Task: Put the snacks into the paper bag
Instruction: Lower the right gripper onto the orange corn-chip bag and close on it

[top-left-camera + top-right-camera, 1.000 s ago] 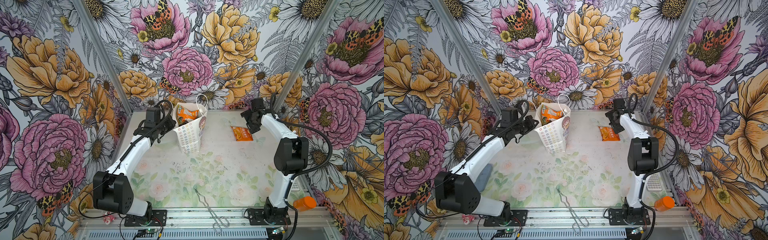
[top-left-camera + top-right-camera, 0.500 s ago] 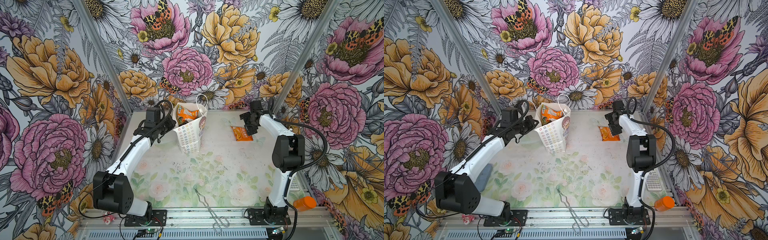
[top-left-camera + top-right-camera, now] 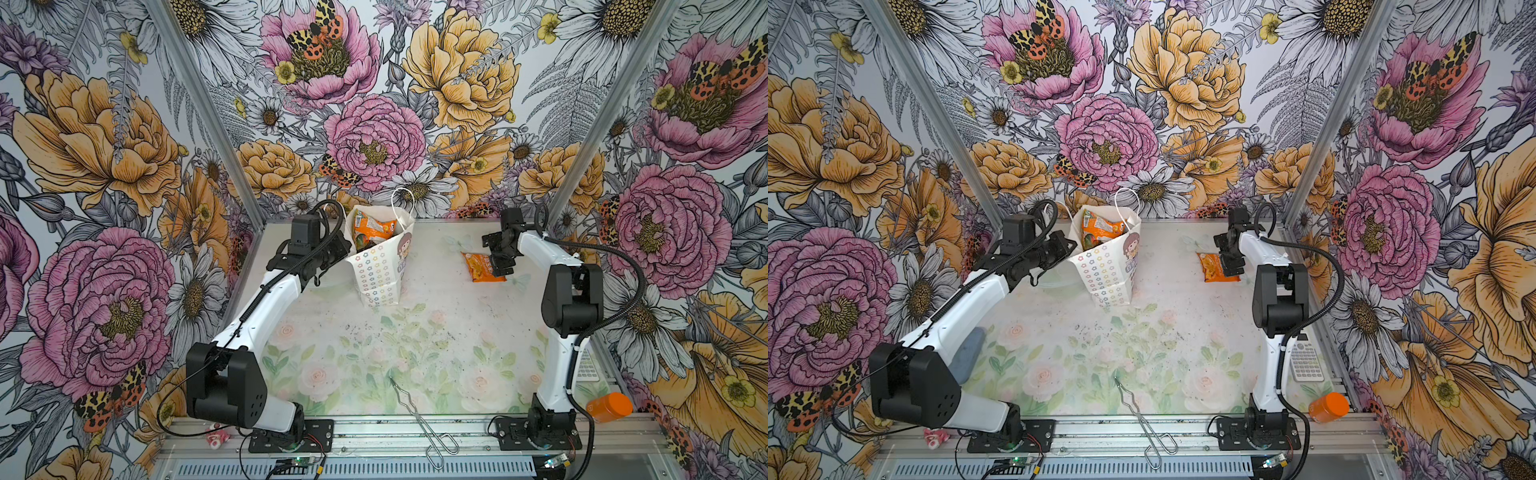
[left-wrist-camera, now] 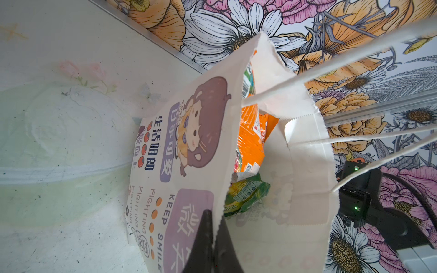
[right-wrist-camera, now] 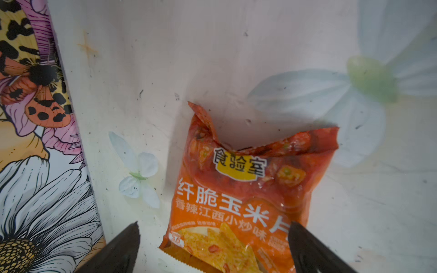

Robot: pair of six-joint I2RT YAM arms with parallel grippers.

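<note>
PACKING UP: The right pincer [image 5: 214, 224] hangs spread wide over the only packet [image 5: 248, 189] seen loose, an orange one lying flat toward the back right of the desk [image 3: 374, 340], well apart from the bag [image 3: 380, 270]. The left pincer [image 4: 214, 215] is clenched on the bag's rim, holding the mouth open. Orange and green snacks [image 4: 250, 141] already fill much of the bag.

The risks look plain. The packet is slick and flat, so closing fingers may skid over it, or nip only a crinkled edge and drop it on the way across. One finger stands over the packet's edge rather than beside it, which could pin the foil instead of gripping it. At the bag, the cord handles [image 4: 283, 89] cross the mouth and could snag the packet. A knock might tear the pinched paper or tip the bag.
</note>
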